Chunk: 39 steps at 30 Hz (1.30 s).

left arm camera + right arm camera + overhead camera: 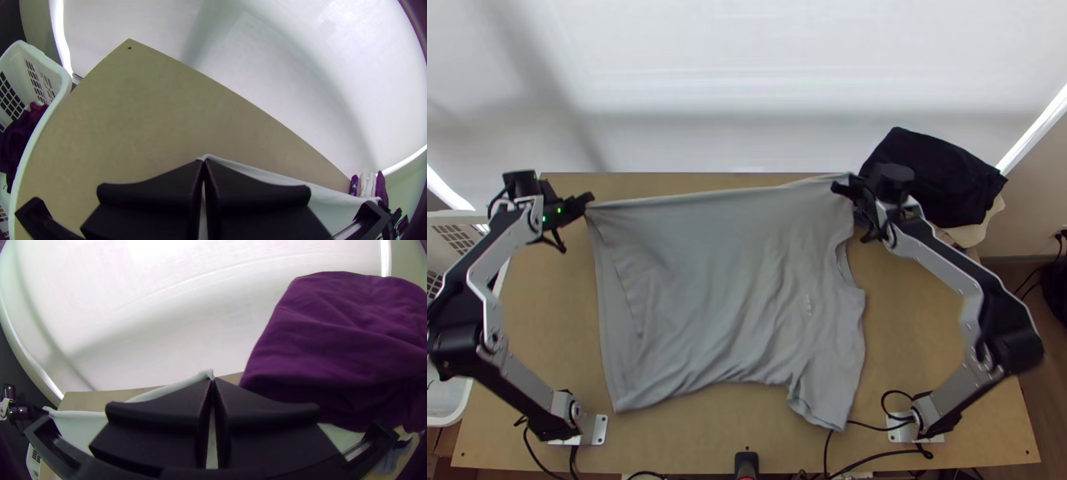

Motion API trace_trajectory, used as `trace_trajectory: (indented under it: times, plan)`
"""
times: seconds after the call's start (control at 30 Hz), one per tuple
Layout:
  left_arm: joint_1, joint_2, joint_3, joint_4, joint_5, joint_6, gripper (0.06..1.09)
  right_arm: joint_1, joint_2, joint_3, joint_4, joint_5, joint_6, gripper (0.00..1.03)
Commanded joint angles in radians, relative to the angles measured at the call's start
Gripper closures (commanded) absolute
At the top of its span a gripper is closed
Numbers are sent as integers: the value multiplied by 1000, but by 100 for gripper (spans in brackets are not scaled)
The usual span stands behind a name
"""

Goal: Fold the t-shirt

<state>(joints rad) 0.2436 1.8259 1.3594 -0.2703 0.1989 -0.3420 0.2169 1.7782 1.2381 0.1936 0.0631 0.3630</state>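
Grey t-shirt [723, 280] stretched by its far edge between two claws over the wooden surface [939, 312].

One end of that edge is pinched in the pressed-together left claw [589, 198], the other in the right claw [838, 188], also closed; below them the wrinkled cloth is spread towards the near side. A narrow wedge of wood is left along the far edge, widest at the left claw, and broader room is given on both flanks and in front. The right claw is crowded by the dark cloth pile [935, 176]; the left side is bordered by a white basket [451, 408].
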Motion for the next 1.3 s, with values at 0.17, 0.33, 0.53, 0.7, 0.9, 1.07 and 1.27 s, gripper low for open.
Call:
trace_trajectory:
  times: [0.17, 0.33, 0.53, 0.7, 0.9, 1.07, 1.27]
  plan:
    - [43, 268, 382, -162, -18, -80, 104, 26, 181, 248, 10, 41, 25, 100]
    - [46, 299, 434, -233, -18, -69, 48, 42, 201, 284, 7, 43, 19, 52]
    - [62, 231, 411, -230, -16, -63, 33, 44, 125, 265, -2, 50, 30, 38]
    - [66, 113, 374, -271, -15, -11, 33, 45, -43, 204, -264, 34, 160, 38]
    - [45, -71, 257, -368, -18, 126, 34, 53, -220, 170, -746, 21, 295, 38]
    - [16, -228, 152, -429, -23, 225, 34, 42, -392, 26, -902, 3, 350, 37]
    - [-33, -363, 83, -527, -24, 325, 34, -13, -639, -269, -919, -97, 349, 37]
